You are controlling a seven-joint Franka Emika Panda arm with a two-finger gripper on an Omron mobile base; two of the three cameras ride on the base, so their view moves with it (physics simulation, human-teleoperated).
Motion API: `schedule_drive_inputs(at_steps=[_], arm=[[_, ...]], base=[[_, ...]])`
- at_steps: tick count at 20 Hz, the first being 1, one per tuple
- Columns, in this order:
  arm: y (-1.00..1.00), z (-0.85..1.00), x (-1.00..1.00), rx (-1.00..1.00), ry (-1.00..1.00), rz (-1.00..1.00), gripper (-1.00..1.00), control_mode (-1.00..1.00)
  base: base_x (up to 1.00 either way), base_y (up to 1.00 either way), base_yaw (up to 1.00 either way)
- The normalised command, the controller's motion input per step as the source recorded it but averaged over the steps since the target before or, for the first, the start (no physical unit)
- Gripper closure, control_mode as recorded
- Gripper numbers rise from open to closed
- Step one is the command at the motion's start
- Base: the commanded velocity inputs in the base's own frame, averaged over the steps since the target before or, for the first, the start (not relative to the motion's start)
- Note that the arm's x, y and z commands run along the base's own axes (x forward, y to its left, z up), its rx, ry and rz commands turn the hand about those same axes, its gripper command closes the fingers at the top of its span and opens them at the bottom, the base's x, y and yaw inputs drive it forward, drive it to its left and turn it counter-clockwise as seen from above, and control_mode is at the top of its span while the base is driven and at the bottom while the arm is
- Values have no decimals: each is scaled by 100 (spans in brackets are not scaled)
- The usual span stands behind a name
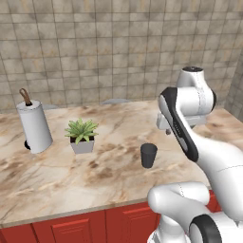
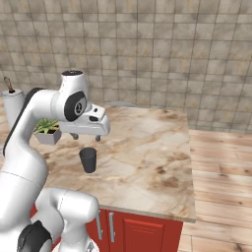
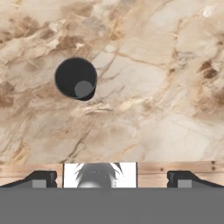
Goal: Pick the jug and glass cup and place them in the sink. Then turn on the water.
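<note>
the gripper [image 2: 87, 136] hung wide open and empty above the glass cup [image 2: 88, 159]; picking it was the step; next, shift over and descend.

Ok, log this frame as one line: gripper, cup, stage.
gripper: open, empty, above counter | glass cup: upright on counter, untouched, below gripper | stage: approaching cup, nothing grasped yet

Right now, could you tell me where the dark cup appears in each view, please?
Left base view: cup right of centre, on the counter, right of the plant.
Right base view: lower left of centre, below the gripper.
Hand view: upper left, seen from above.
Shared landmark: the marbled counter.
</note>
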Motion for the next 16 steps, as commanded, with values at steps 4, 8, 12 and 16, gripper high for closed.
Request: schedule_drive_inputs(at_steps=[4,8,12,16], arm=[[1,-17,6,0,9,0,-100,-100],[0,-19,5,0,6,0,-100,-100],[1,-17,2,0,4,0,-100,-100],[2,-14,2,0,5,0,-100,-100]], base=[[0,0,0],[0,0,0],[0,0,0],[0,0,0]])
